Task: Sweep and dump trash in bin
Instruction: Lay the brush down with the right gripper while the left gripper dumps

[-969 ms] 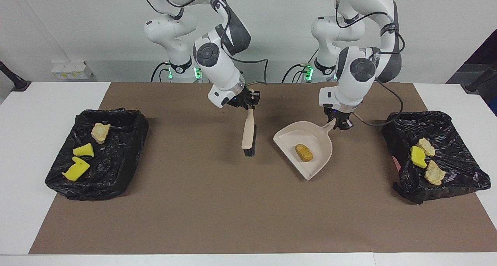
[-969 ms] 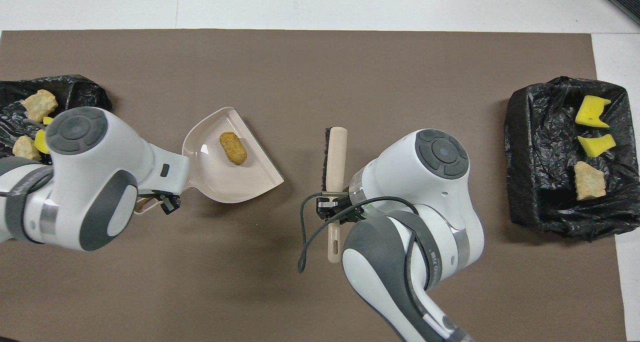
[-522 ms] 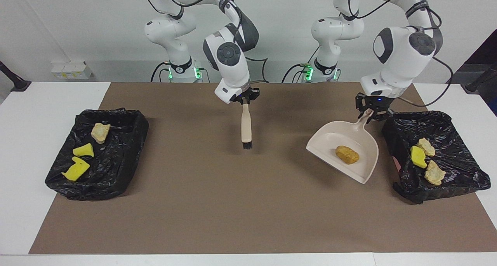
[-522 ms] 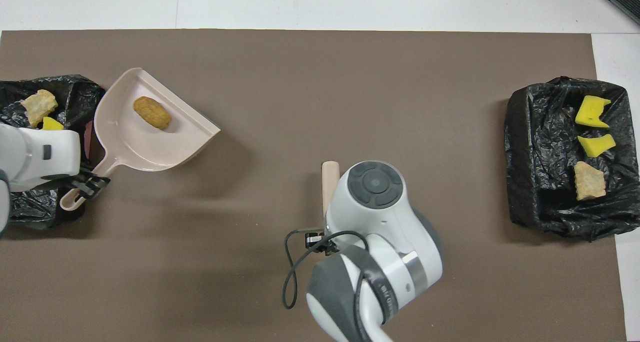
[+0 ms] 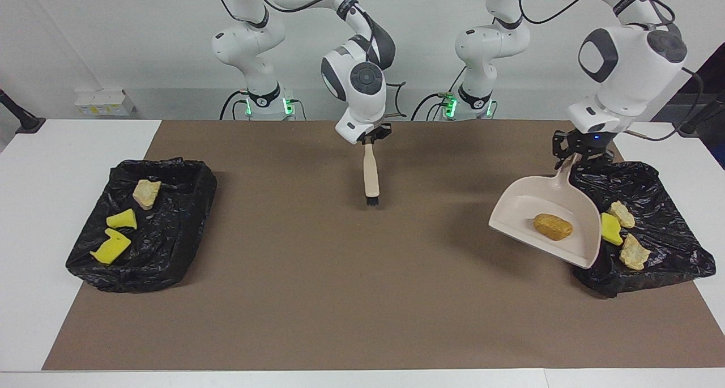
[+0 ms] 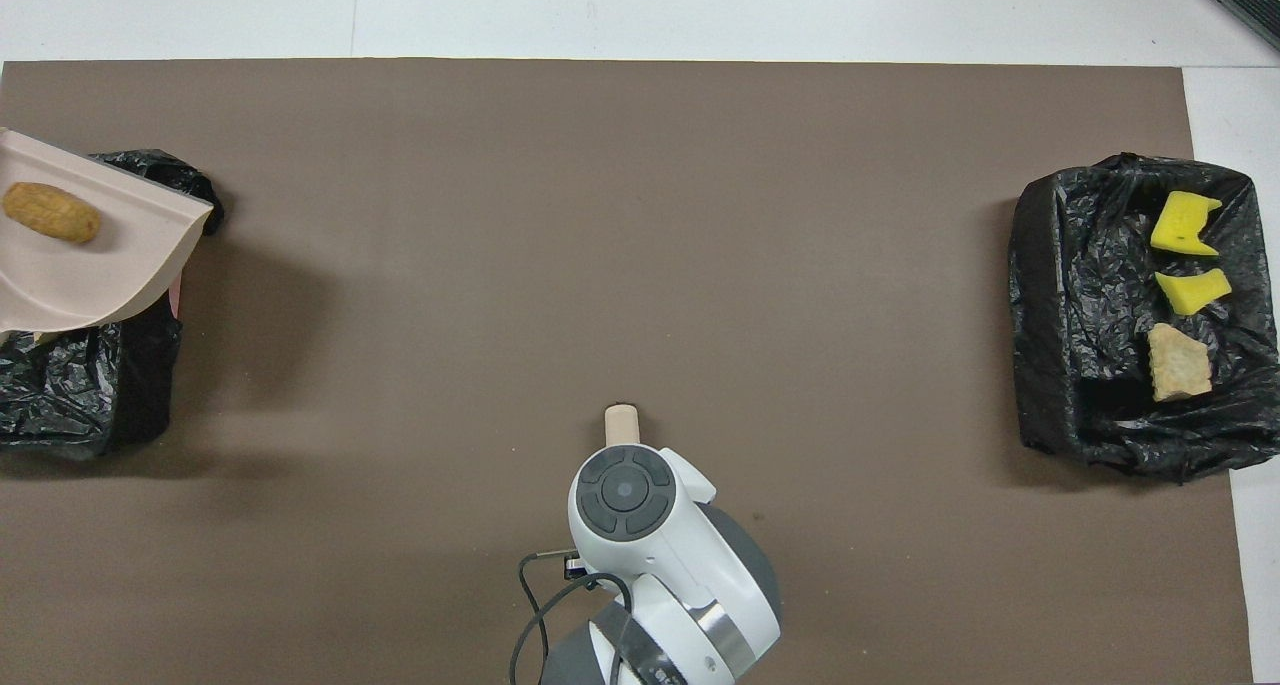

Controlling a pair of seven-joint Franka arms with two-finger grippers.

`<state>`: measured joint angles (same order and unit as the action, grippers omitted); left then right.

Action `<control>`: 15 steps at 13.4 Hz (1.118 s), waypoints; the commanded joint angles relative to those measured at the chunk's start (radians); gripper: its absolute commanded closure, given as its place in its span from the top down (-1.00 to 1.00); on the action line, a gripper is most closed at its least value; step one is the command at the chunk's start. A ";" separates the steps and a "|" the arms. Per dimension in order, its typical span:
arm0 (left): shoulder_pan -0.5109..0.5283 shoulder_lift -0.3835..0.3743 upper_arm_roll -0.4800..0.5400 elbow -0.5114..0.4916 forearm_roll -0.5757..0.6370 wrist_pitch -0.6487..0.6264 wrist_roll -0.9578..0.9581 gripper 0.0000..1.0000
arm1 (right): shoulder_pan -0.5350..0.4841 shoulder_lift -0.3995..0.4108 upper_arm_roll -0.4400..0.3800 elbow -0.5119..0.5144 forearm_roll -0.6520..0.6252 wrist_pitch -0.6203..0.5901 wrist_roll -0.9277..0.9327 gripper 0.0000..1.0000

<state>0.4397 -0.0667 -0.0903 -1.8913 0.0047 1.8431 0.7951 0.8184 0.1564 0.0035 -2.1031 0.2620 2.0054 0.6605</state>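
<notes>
My left gripper point(image 5: 575, 157) is shut on the handle of a beige dustpan point(image 5: 544, 229). The pan hangs tilted over the inner edge of the black-lined bin point(image 5: 662, 190) at the left arm's end. An orange-brown lump of trash point(image 5: 552, 226) lies in the pan point(image 6: 110, 265), seen from above as a rounded lump point(image 6: 50, 213). In that bin lie a yellow sponge piece point(image 5: 610, 229) and two beige chunks point(image 5: 634, 252). My right gripper point(image 5: 369, 141) is shut on a wooden brush point(image 5: 371, 173), which hangs bristles down over the mat's middle.
A second black-lined bin point(image 5: 170, 229) at the right arm's end holds two yellow pieces point(image 6: 1183, 223) and a beige chunk point(image 6: 1178, 363). The brown mat point(image 5: 340, 297) covers the table between the bins. The right arm point(image 6: 640, 525) hides its own gripper from above.
The left arm carried the dustpan and lump from the mat's middle to over its end's bin. The right arm drew the brush toward the robots and turned its bristles down.
</notes>
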 commanded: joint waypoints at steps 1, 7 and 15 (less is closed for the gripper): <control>0.045 0.041 -0.011 0.067 0.215 -0.007 0.096 -1.00 | 0.010 -0.014 0.001 -0.032 -0.017 0.024 0.060 -0.87; 0.037 0.123 -0.012 0.196 0.694 0.001 0.184 -1.00 | 0.005 -0.002 -0.002 0.005 -0.027 -0.045 0.076 -0.63; -0.058 0.139 -0.026 0.293 1.027 -0.019 0.354 -1.00 | -0.037 -0.044 -0.011 0.083 -0.036 -0.160 0.065 1.00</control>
<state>0.4297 0.0521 -0.1242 -1.6775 0.9869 1.8502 1.0942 0.8145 0.1461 -0.0121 -2.0404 0.2488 1.8814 0.7177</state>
